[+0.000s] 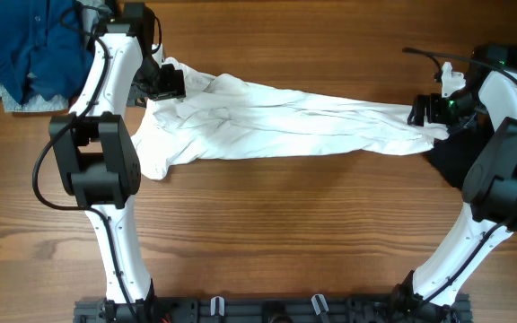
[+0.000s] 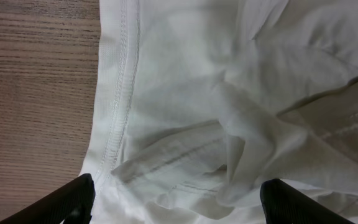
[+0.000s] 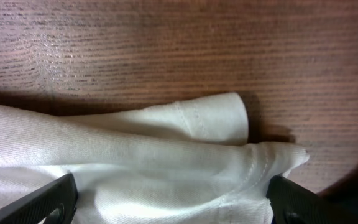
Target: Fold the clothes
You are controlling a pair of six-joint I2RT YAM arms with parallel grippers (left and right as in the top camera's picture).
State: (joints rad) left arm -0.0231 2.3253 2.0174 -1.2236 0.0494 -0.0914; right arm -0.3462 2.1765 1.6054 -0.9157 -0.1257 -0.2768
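Observation:
A white garment (image 1: 276,121) lies stretched in a long band across the far half of the wooden table. My left gripper (image 1: 164,82) is over its left, wider end, and in the left wrist view the open jaws (image 2: 178,202) straddle rumpled white cloth (image 2: 216,112) with a stitched hem. My right gripper (image 1: 424,112) is at the garment's narrow right end. In the right wrist view the open jaws (image 3: 173,196) straddle a hemmed corner of the cloth (image 3: 166,155). Neither pair of jaws is closed on the fabric.
A pile of blue clothes (image 1: 25,40) sits at the far left corner, on a pale grey cloth (image 1: 7,97). A dark item (image 1: 445,157) lies by my right gripper. Bare wood (image 1: 285,233) covers the near half of the table.

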